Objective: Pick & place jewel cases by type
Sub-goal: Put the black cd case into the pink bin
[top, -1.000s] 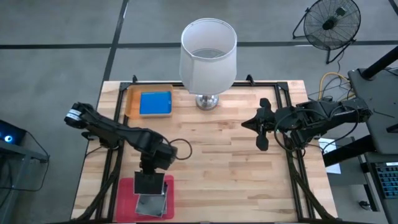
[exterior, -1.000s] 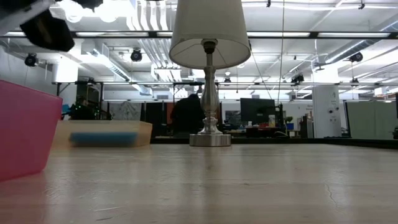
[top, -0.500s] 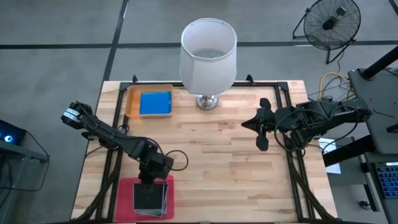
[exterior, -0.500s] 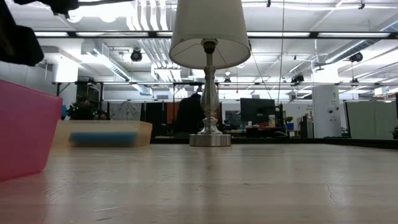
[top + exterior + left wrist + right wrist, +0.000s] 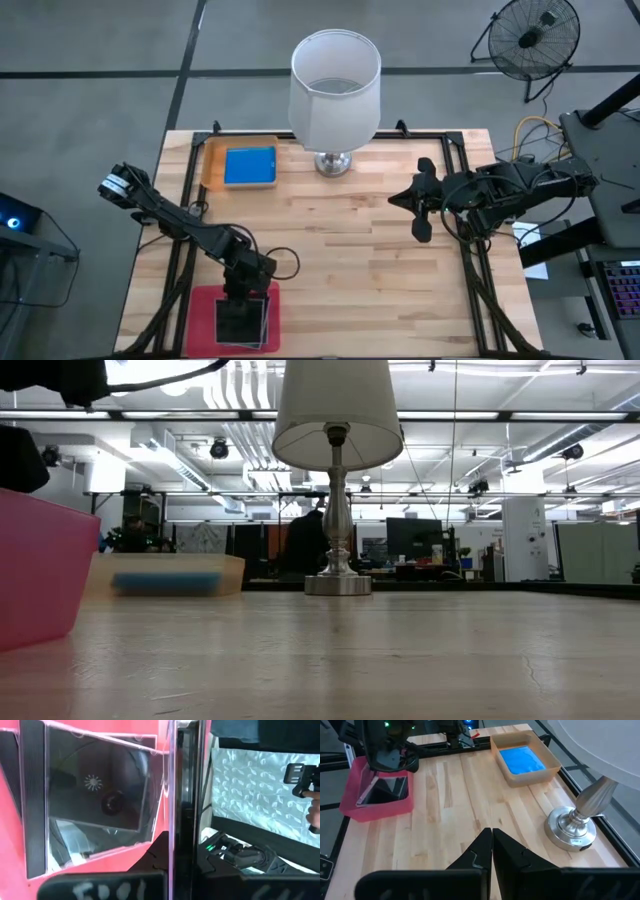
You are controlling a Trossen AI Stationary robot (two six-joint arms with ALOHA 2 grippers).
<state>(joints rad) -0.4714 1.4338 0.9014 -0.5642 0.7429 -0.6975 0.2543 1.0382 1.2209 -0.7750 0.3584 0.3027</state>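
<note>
grey floor (image 5: 90, 80), standing fan (image 5: 530, 38), ceiling lights (image 5: 470, 368) overhead.

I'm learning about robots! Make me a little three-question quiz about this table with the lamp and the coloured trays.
1. True or false: the blue jewel case lies in the orange tray.
2. Which tray is the left gripper over? A) orange B) pink C) neither
3. Fill in: the lamp stands at the table's ____ edge, between the two arms.

Key
1. True.
2. B: it holds a dark jewel case over the pink tray.
3. Far. The right gripper waits shut, at the table's right side.
</note>
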